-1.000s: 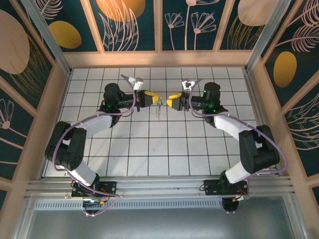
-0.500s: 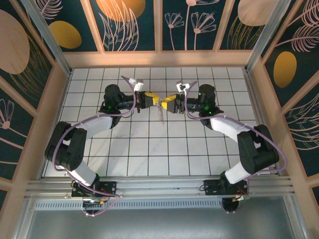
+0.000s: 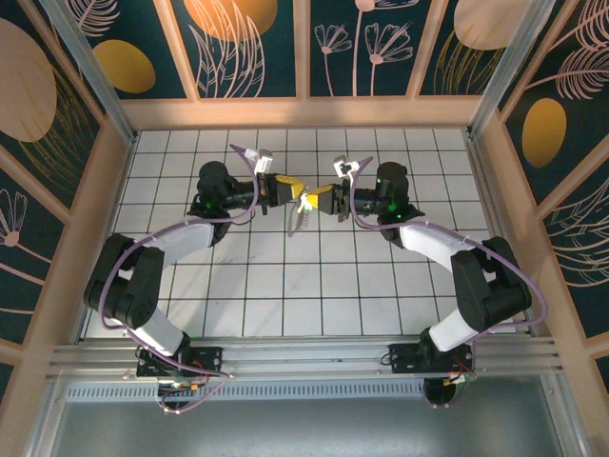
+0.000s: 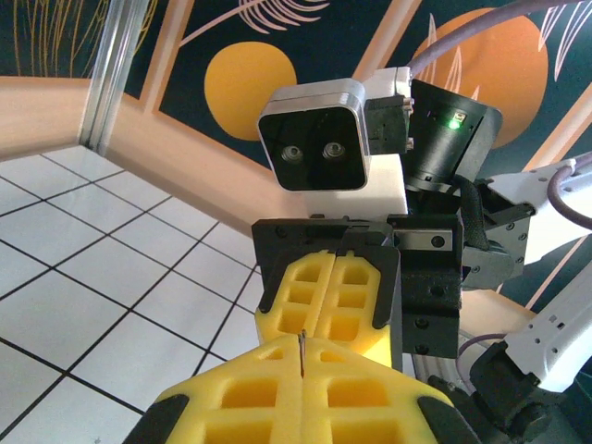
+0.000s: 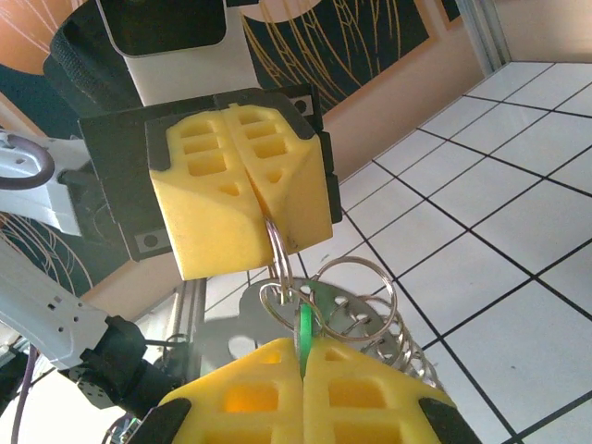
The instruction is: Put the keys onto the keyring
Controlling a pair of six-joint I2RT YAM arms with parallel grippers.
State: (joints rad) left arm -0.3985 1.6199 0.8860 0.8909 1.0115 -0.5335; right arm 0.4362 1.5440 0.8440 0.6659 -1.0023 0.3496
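**Both grippers clamped on the key bunch above the tiles**

In the right wrist view, the right gripper (image 5: 303,359) has its 2 yellow pads pressed together on the green head of the keys (image 5: 303,331), which stands upright in the seam between them. Opposite it, the left gripper (image 5: 268,220) is also clenched. Its 2 yellow pads pinch a thin wire loop of the keyring (image 5: 276,248), which hangs down from their lower edge.

The loop threads into several overlapping silvery rings just above the right pads. A flat silvery metal piece (image 5: 242,316) lies behind them, and a string of smaller rings (image 5: 407,347) trails to the right.

In the left wrist view, a thin sliver of metal shows in the seam of the left pads. The right gripper faces them almost tip to tip, under its wrist camera (image 4: 314,148) with 2 lenses and a lit green lamp (image 4: 453,118).

From above, the 2 grippers meet nose to nose over the far middle of the white tiled table (image 3: 285,286), with the bunch dangling between them. Teal wall panels (image 3: 381,48) with orange discs and pale leaf outlines surround the table.
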